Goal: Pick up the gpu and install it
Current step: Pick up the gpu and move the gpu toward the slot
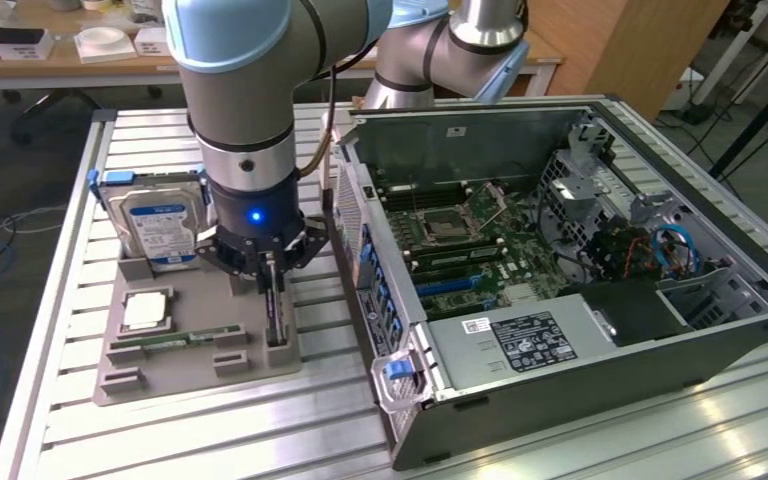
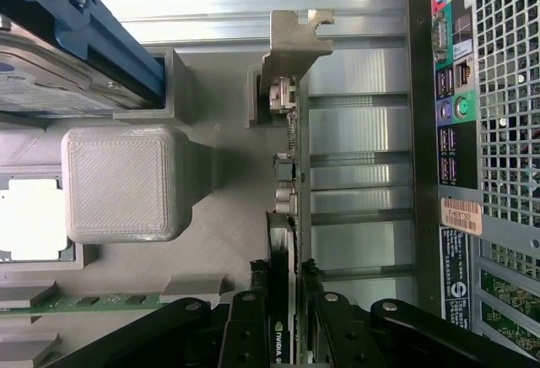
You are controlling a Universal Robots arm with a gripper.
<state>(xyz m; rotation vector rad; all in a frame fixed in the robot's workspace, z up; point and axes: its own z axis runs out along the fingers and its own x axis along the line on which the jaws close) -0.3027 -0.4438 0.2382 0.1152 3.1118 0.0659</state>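
Standing on its long edge in a slot of the gray tray (image 1: 157, 375), along the tray's side nearest the open computer case (image 1: 558, 300), the gpu (image 1: 275, 318) (image 2: 285, 241) rises between the pincer's fingers (image 2: 251, 322). The pincer (image 1: 273, 272) (image 2: 285, 305) hangs over the tray, pinching the card's upper edge from both faces. The card's silver bracket (image 2: 291, 51) sits at the tray's end holding the hard drive (image 1: 157, 228).

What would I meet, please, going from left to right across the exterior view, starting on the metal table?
Silver hard drive with blue-white label → thin black gpu card standing on edge in the grey plastic tray → blue plastic latch on the open computer case's edge → green motherboard → blue cable loop.
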